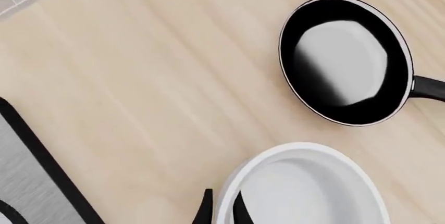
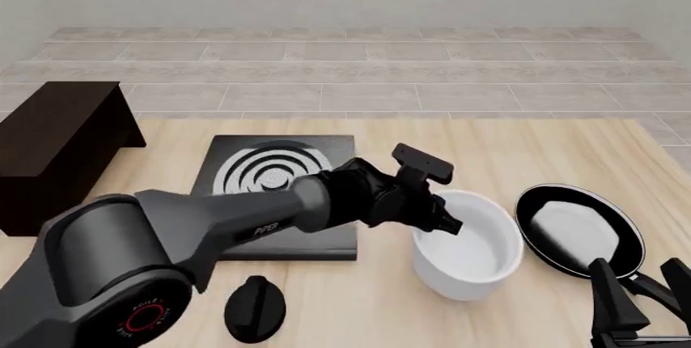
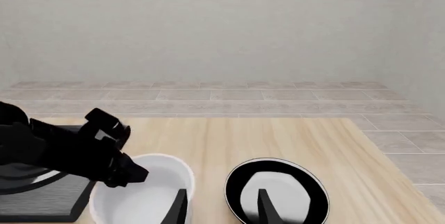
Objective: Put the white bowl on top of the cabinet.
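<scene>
The white bowl (image 2: 472, 249) stands on the table right of the stove plate, next to the frying pan. My left gripper (image 2: 441, 222) is at the bowl's left rim. In the left wrist view its two dark fingers (image 1: 204, 209) straddle the rim of the white bowl (image 1: 306, 193), one outside and one inside, shut on the wall. My right gripper (image 2: 642, 293) hovers open near the front right table edge, empty, seen also as the gripper (image 3: 221, 207) in its own wrist view. The dark brown cabinet (image 2: 63, 144) stands at the far left, nothing on its flat top.
A black frying pan (image 2: 578, 228) with a whitish inside lies right of the bowl, handle toward my right gripper. A black stove plate (image 2: 283, 176) with silver rings sits mid-table under my left arm. A round black knob-like object (image 2: 256, 307) lies near the front edge.
</scene>
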`<state>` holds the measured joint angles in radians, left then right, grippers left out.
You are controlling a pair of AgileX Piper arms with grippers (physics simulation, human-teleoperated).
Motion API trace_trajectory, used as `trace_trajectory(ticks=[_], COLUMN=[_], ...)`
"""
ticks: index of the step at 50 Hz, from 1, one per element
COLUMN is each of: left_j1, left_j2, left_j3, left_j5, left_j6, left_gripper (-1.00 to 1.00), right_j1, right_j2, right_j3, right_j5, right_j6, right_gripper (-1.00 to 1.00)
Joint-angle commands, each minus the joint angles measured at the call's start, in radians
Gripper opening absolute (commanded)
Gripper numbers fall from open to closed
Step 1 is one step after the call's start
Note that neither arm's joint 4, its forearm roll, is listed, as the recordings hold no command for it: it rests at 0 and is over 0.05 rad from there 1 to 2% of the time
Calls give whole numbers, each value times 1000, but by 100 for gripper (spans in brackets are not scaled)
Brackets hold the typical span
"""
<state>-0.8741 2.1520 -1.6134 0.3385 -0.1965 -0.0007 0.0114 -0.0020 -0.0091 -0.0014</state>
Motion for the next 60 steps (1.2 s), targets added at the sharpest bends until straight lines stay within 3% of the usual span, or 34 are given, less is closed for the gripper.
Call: trace_trajectory(ticks=[1,28,60], left_j1=[11,27,133], left_j2=[-78,-259,-442], left_j3=[31,141,187], left_j5=[4,34,116], left_j6=[10,-11,26], left_gripper=[-100,-100,-100], right_j1=[0,0,0], right_j2=[0,0,0], right_j3=[0,0,0], right_j5=[0,0,0], right_j6=[0,0,0], right_gripper=[100,100,100])
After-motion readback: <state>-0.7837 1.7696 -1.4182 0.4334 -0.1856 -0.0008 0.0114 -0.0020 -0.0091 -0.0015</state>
